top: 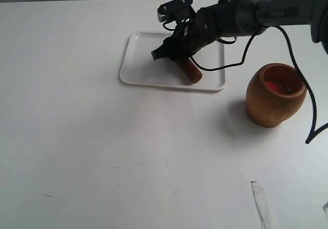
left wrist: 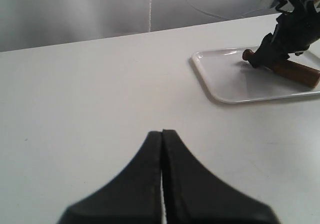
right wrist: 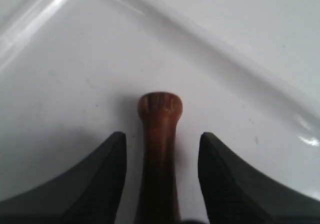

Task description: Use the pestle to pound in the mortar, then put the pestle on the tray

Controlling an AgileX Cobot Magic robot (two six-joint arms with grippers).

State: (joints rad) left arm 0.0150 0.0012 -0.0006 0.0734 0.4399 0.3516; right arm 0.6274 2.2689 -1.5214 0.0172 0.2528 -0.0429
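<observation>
The right tool (right wrist: pixel 162 136) has two black, smooth fingers (right wrist: pixel 112 164), and they are spread apart. The thin neck of the pestle (top: pixel 190 71) sits between them, with a small gap on each side, so they are not pinching it. There is one pestle. It is made of red-brown wood, with a small round knob at one end and a fat end at the other. The fat end lies on the tray (top: pixel 141 67), and the knob points to the left. I cannot tell if the knob end touches the tray. There is one tray. It is white, flat and shiny, with round corners and a low rim, and it sits at the far side of the desk (top: pixel 102 162). The black arm and tool hang over the right part of the tray and hide some of it. A black cable (top: pixel 302 85) loops down from the arm and crosses in front of the mortar (top: pixel 271 106). There is one mortar, a round brown wooden cup with red bits (top: pixel 277 86) inside. It stands on the desk to the right of the tray and nearer, not touching it. The left tool (left wrist: pixel 162 134) is well apart from the tray, over the bare white desk, and its two black fingers are pressed together with nothing between them.
</observation>
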